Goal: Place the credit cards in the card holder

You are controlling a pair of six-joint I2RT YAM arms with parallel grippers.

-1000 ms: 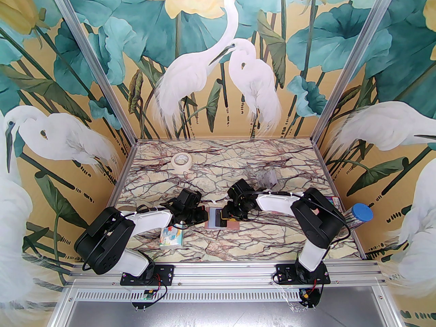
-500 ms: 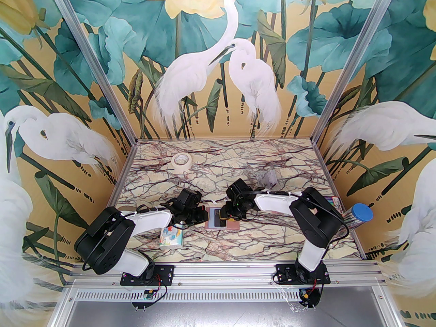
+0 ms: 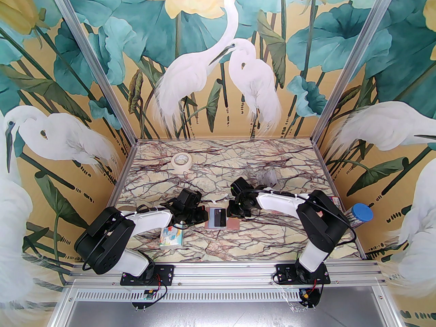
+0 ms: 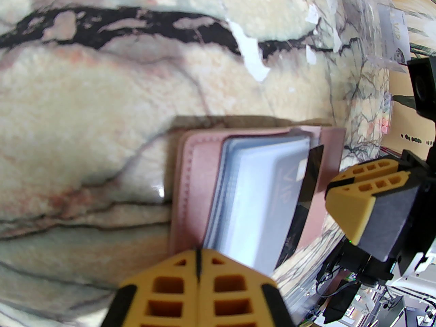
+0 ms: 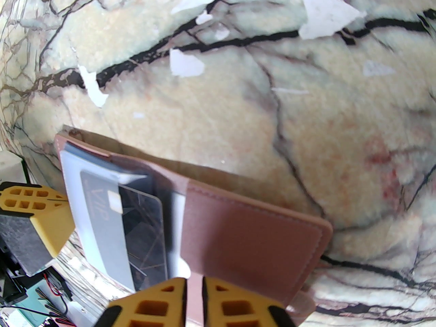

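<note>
So the pink holder (image 3: 233, 224) is lying open and flat on the bench (image 3: 238, 247), roughly midway between the left and right edges and closer to the near edge than the far one. There's a dark card (image 3: 220, 217) with "VIP" on it sitting in one of the pale blue-grey pockets. It's only partway in: the left part is behind the cloudy sleeve, and the right end pokes out over the pink cover. You can see that nicely from the right wrist cam (image 5: 143, 216). The left claw (image 4: 198, 261) has its fingers pressed together with nothing between them. Its tips are right at the left side of the holder over the pocket stack, but I honestly can't tell if it's touching. The right claw (image 5: 194, 295) is over the holder's right half with its fingers pretty much together, just a thin slit between them. Some pink shows through that slit, but I can't tell if it's pinching anything. Other stuff on the bench: a tissue pack (image 3: 172, 236) just left of the holder toward the near edge, a tape roll (image 3: 181, 162) near the far left corner, and a clear box (image 3: 267, 177) further back on the right side.
</note>
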